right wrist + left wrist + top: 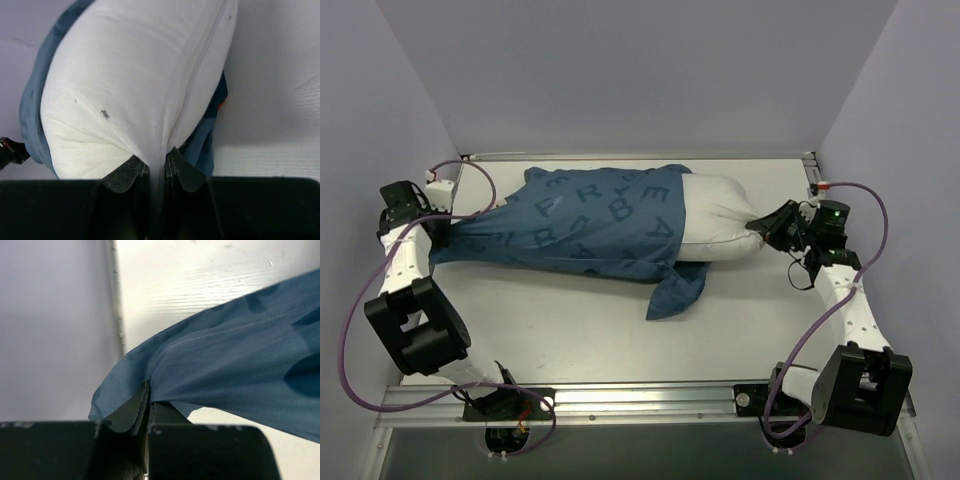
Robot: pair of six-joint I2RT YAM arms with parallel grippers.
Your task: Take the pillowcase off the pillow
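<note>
Pale walls close in a white tabletop (570, 330), with the two arm bases bolted at its near edge. Further in, across the middle of the surface, the pillow (720, 215) lies with its long axis running left to right, so each arm faces one end of it. On the left, the left gripper (149, 390) is clamped shut on a fold at the closed end of the pillowcase (590, 220), and the blue cloth runs taut from it toward the centre. On the right, the right gripper (156, 162) is pinched shut on the bare white end of the pillow, which pokes out of the case's open mouth. A loose flap of the case trails toward the near edge.

To my eye the coming pull has to run along that long axis, the left arm drawing the case leftward while the right anchors the pillow. The left gripper already sits at the tabletop's left edge, so room that way looks short.
</note>
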